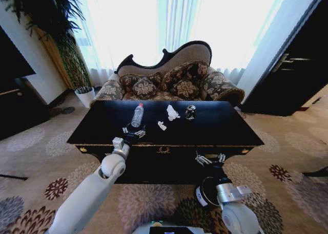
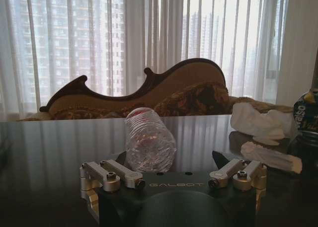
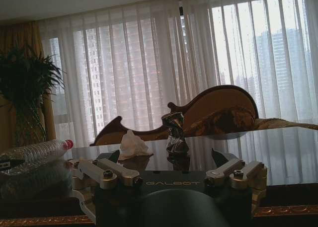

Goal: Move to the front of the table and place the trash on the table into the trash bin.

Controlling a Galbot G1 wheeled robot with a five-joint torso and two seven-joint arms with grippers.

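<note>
your bench (image 1: 220, 126) is glossy black wood, mirror-smooth, reflecting the curtains. at its 12 o'clock lies a clear, ribbed plastic bottle (image 2: 148, 140), at 2 o'clock crumpled white paper (image 2: 258, 121). the dented can (image 3: 174, 133) looks like shiny metal. the left claw (image 2: 174, 160) shows matt black body and brushed metal links.

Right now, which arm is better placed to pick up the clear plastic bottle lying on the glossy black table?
Left. The left gripper hovers open over the glossy black table, just short of the clear plastic bottle. The right gripper is open too, but below the front edge.
</note>
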